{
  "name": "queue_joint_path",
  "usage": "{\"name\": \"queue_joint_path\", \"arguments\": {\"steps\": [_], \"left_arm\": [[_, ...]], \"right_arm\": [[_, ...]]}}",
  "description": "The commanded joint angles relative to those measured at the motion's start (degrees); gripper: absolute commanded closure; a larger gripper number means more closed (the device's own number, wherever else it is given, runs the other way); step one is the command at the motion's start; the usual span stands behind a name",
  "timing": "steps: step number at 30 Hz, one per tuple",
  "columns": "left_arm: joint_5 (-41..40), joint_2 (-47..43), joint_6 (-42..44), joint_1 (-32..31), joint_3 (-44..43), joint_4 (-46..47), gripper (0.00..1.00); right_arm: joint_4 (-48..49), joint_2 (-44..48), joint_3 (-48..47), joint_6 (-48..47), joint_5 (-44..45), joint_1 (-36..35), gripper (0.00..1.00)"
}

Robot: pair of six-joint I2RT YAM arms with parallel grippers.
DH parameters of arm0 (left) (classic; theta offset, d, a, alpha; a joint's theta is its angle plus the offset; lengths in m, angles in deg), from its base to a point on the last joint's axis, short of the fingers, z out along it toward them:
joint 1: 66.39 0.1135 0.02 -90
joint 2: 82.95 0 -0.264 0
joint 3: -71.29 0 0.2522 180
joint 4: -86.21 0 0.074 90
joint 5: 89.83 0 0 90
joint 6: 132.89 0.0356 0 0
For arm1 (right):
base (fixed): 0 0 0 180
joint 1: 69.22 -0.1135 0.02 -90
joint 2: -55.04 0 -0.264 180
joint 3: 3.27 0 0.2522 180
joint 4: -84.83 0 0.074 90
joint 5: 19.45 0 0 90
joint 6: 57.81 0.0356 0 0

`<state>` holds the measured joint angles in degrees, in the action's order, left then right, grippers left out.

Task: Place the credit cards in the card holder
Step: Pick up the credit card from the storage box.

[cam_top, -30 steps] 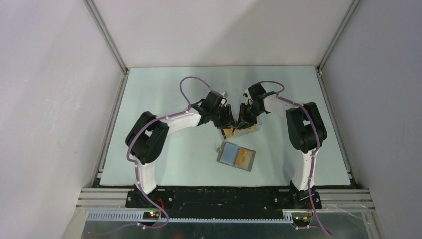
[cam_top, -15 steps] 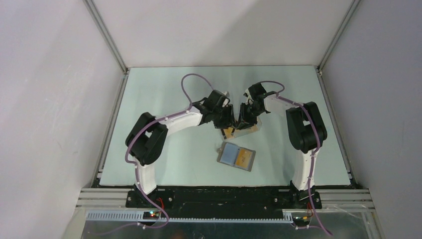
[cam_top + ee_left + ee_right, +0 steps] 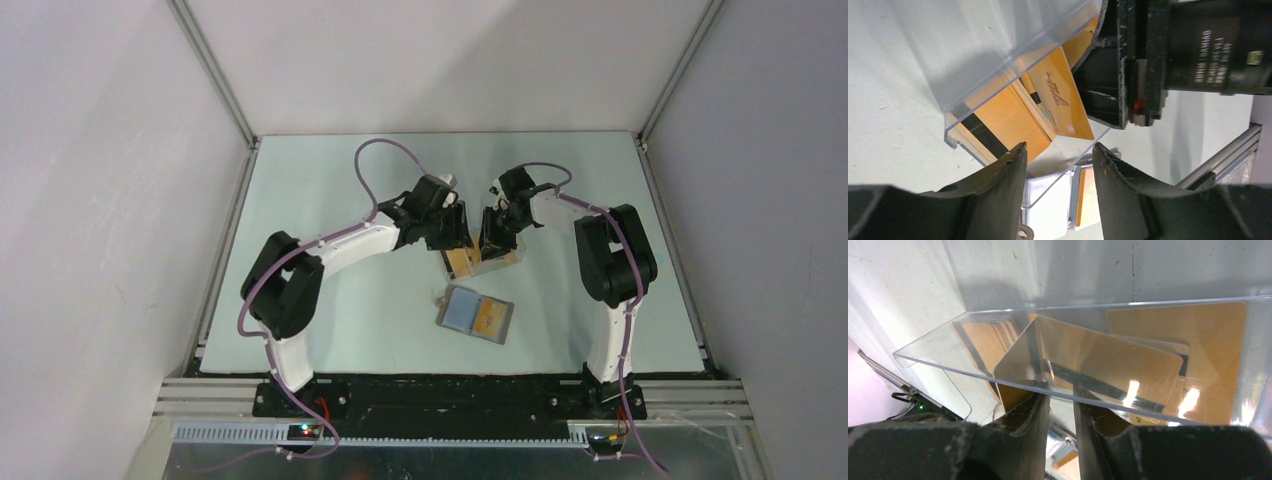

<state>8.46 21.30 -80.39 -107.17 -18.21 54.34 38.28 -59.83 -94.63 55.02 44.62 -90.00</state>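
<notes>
Your left hand (image 3: 1059, 150), open and empty, faces the credit cards (image 3: 1058, 100) leaning in the clear box (image 3: 978, 50). Your right hand (image 3: 1062, 400) is at its wall. The card holder (image 3: 458, 312) lies open nearer the bases.

Two arms (image 3: 350, 240), one clear box (image 3: 998, 40) with at least three credit cards (image 3: 1058, 100) inside, and one card holder (image 3: 460, 310) bearing one more.
</notes>
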Motion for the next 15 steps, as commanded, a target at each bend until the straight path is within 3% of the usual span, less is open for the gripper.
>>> {"name": "queue_joint_path", "arguments": {"steps": [1,15], "left_arm": [[1.59,2.67,0.23,-1.19,-2.1,0.01,0.44],[3.84,4.89,-5.71,-1.34,-3.98,1.25,0.41]], "right_arm": [[-2.45,-1.85,-0.58,0.02,0.03,0.22,0.71],[-3.03,1.96,-0.54,1.1,-1.9,0.74,0.68]]}}
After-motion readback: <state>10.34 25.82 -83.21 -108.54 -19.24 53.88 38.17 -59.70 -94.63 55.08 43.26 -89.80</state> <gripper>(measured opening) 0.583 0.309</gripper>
